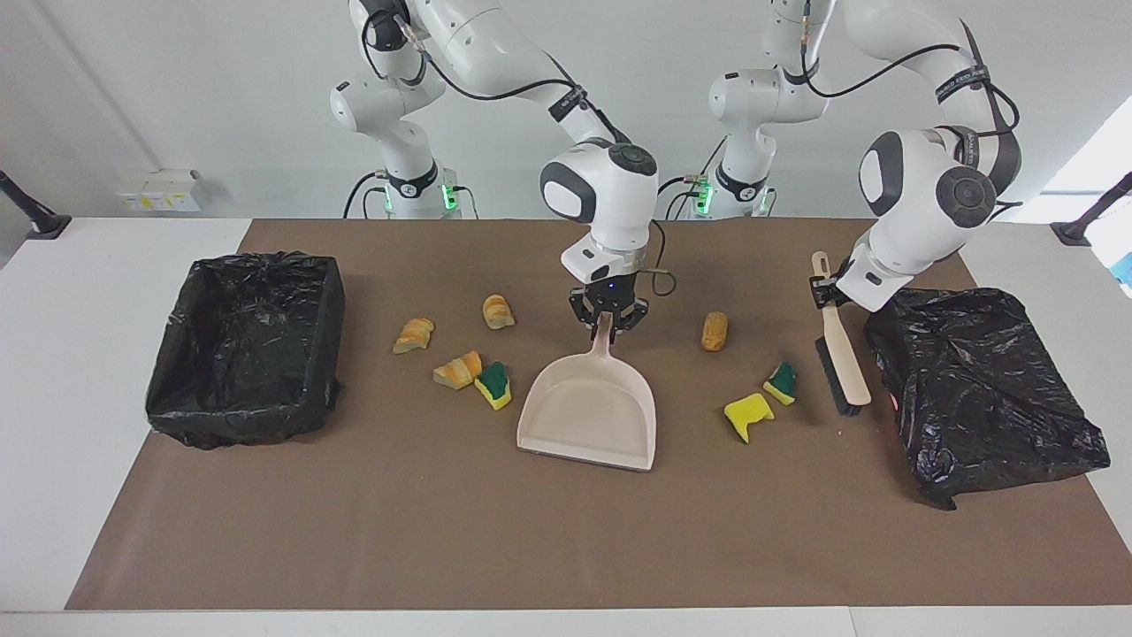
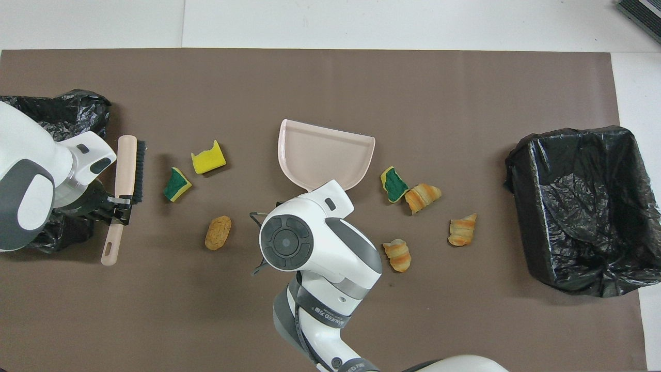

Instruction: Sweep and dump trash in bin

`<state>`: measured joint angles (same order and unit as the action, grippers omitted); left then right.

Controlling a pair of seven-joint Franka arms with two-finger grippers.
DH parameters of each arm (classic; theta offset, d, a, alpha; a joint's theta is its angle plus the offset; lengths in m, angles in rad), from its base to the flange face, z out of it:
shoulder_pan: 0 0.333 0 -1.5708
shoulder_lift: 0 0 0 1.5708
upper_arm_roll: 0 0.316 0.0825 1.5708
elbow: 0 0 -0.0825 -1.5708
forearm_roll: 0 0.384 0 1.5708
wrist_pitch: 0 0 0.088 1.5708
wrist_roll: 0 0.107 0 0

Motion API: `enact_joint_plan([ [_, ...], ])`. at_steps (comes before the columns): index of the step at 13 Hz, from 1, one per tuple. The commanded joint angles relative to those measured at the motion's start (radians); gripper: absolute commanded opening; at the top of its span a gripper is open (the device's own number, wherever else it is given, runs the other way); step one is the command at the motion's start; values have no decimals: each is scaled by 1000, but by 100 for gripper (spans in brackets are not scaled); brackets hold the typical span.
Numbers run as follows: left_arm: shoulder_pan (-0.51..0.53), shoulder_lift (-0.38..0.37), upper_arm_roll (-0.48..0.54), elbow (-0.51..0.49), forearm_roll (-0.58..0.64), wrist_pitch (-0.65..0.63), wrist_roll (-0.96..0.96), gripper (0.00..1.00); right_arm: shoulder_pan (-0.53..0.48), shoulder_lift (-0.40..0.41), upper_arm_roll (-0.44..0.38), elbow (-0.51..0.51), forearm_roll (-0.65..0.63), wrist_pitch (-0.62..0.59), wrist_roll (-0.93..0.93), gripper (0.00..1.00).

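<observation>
While your right claw (image 1: 607, 320) grips the dustpan (image 1: 591, 410) handle, trash (image 1: 457, 370) lies on both sides, and your left claw (image 1: 829, 294) clamps the brush (image 1: 840, 358)

Seven scraps — four bread chunks (image 2: 423, 197), three sponge pieces (image 2: 208, 158) — one dustpan (image 1: 591, 411), one brush (image 1: 840, 363)

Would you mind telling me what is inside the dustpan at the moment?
The dustpan looks empty: its visible tray is bare, with all seven scraps on the mat around it. In the overhead view the right gripper, shut on the handle, covers the pan's rear corner.
</observation>
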<state>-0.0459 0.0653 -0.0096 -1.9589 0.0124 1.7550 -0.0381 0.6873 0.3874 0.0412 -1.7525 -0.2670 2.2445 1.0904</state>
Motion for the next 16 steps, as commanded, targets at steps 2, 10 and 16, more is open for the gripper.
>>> enact_joint_plan([
  [2,-3,-13,-4,0,14,-8,3,0,-60,-99,0,-16,139,-48,-188,0],
  [10,17,4,-3,-52,-68,92,0,0,-117,-167,-1,-13,158,-282,-889,0],
  [16,-20,-5,-6,-172,-98,256,-65,0,-228,-196,0,-21,160,-396,-1621,0],
])
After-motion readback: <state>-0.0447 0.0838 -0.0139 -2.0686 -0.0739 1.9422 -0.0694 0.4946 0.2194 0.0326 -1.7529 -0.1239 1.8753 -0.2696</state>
